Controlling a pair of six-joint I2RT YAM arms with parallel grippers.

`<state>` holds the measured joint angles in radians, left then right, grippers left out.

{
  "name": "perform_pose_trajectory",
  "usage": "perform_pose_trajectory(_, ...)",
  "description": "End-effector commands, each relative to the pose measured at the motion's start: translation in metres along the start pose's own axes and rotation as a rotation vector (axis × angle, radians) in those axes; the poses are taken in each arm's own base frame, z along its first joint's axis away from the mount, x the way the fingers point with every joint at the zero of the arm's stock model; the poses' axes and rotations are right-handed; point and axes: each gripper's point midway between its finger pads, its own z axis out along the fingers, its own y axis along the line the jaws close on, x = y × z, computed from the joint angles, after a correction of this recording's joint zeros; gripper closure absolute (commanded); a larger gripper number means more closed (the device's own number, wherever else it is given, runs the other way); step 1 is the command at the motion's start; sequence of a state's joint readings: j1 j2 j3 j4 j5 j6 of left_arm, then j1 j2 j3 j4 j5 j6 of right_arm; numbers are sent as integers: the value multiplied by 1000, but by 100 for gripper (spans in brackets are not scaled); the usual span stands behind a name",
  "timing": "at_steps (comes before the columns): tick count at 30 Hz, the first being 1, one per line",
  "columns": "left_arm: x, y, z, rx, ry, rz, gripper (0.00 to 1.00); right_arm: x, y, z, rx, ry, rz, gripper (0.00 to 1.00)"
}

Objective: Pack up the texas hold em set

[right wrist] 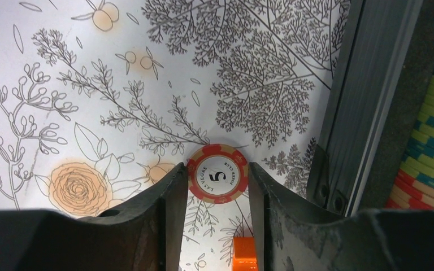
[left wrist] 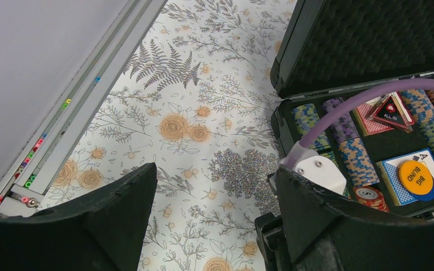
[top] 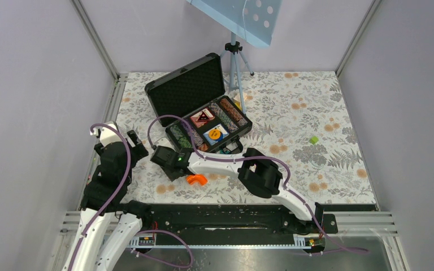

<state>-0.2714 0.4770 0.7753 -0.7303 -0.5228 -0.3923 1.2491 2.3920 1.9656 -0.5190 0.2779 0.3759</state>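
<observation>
The texas hold em set is a black case (top: 187, 87) standing open at the back of the table, its lid (left wrist: 373, 45) up. Rows of striped chips (left wrist: 356, 158), a red deck (left wrist: 370, 121) and a blue deck (left wrist: 398, 183) lie in the tray. One loose red chip (right wrist: 217, 180) marked 5 lies flat on the cloth beside the case wall (right wrist: 367, 101). My right gripper (right wrist: 217, 169) is down over it, a fingertip against each side of its edge. My left gripper (left wrist: 215, 172) hangs open over bare cloth left of the case, holding nothing.
An orange curved plastic piece (top: 196, 179) lies just on the near side of my right gripper, also as the orange piece (right wrist: 244, 251) between the fingers. A small green block (top: 313, 139) sits at the right. A tripod (top: 234, 62) stands behind the case. A purple cable (left wrist: 339, 110) arcs over the tray.
</observation>
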Motion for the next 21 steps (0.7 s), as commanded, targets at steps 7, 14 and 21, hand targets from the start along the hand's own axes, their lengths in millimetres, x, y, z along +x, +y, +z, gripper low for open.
perform_pose_trajectory(7,-11,-4,0,20,-48,-28,23,9,3,-14,-37,26,16,56)
perform_pose_trajectory(14,-12,-4,0,17,-51,-30,23,-16,10,-28,-69,-28,22,55)
perform_pose_trajectory(21,-12,-3,-1,17,-53,-31,23,-29,15,-42,-97,-59,42,54)
